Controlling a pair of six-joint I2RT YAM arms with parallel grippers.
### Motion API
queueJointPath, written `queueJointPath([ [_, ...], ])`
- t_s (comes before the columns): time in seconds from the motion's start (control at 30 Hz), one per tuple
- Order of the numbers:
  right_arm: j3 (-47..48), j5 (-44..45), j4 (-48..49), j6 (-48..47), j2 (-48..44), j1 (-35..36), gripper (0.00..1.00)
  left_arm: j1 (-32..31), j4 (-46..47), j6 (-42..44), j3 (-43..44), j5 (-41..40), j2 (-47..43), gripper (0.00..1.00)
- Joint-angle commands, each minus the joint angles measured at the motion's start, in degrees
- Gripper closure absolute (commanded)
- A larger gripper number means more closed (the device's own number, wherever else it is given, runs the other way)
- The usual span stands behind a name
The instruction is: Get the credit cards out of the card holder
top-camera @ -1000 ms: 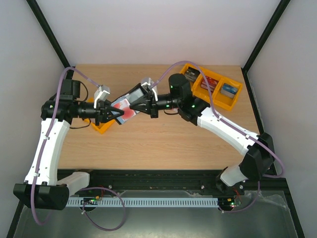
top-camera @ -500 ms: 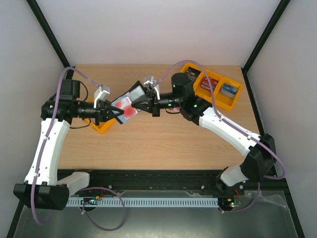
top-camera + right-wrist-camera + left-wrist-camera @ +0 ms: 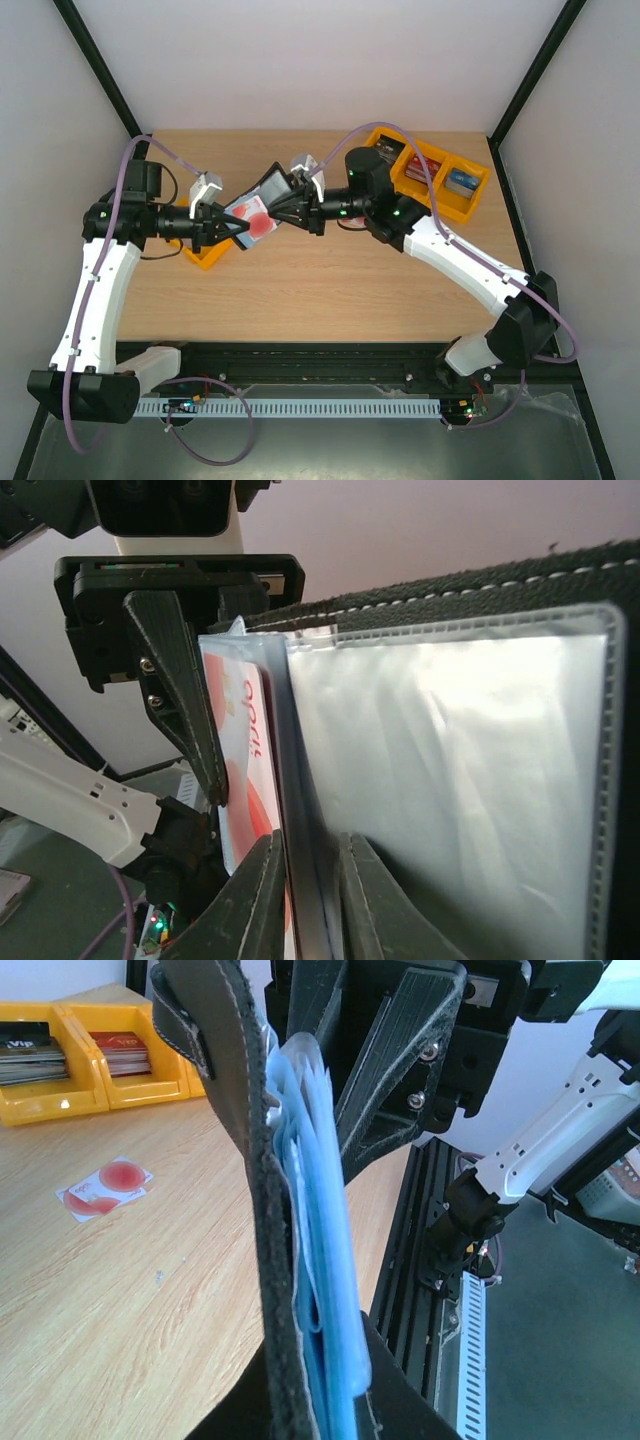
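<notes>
The black card holder (image 3: pixel 270 186) hangs in the air between both arms, open, with grey-blue clear pockets (image 3: pixel 320 1240). My left gripper (image 3: pixel 237 229) is shut on its lower edge (image 3: pixel 318 1365). A pale credit card (image 3: pixel 256 218) with red blotches sits in a pocket, and it also shows in the right wrist view (image 3: pixel 245 770). My right gripper (image 3: pixel 287 207) reaches in from the right. Its jaws stand narrowly apart around the edge of a clear pocket leaf (image 3: pixel 312 855), beside that card. Another credit card (image 3: pixel 103 1186) lies flat on the table.
A row of yellow trays (image 3: pixel 468 207) with thick card stacks stands at the back right. It shows again in the left wrist view (image 3: pixel 60 1100). A smaller yellow tray (image 3: pixel 205 258) sits under my left wrist. The black rail runs along the table's near edge (image 3: pixel 330 352).
My right gripper has moved slightly right, back from the card, and its jaws have parted a little. My left gripper has tightened on the holder and stayed in place.
</notes>
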Motion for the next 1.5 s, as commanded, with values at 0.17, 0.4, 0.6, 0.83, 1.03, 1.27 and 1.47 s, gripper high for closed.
queueJointPath([
  [0.17,2.87,2.66,-0.93,-0.23,1.46,-0.45,0.81,-0.33,-3.97,5.51,2.0,3.78,0.01,0.98],
  [0.4,3.42,1.34,0.51,-0.16,2.55,0.96,0.8,-0.79,-4.21,5.67,2.25,3.66,0.18,0.98],
  [0.6,3.81,1.19,0.51,-0.2,3.56,1.93,0.82,-0.79,-4.21,5.72,2.13,3.58,0.37,0.98],
  [0.83,4.08,1.52,-0.09,-1.07,4.27,3.23,0.81,-0.88,-4.03,5.5,2.21,3.38,0.86,0.98],
  [1.03,3.95,-0.19,-0.38,-1.98,3.88,3.64,0.77,-0.88,-4.04,5.51,2.21,3.1,1.04,0.98],
  [1.27,3.44,-1.81,0.09,-2.79,2.57,3.73,0.93,-0.95,-3.95,5.41,2.31,2.98,1.06,0.98],
  [1.47,4.38,-2.04,-1.09,-1.33,2.01,2.63,0.98,-1.12,-3.28,4.72,1.64,2.9,0.86,0.86],
])
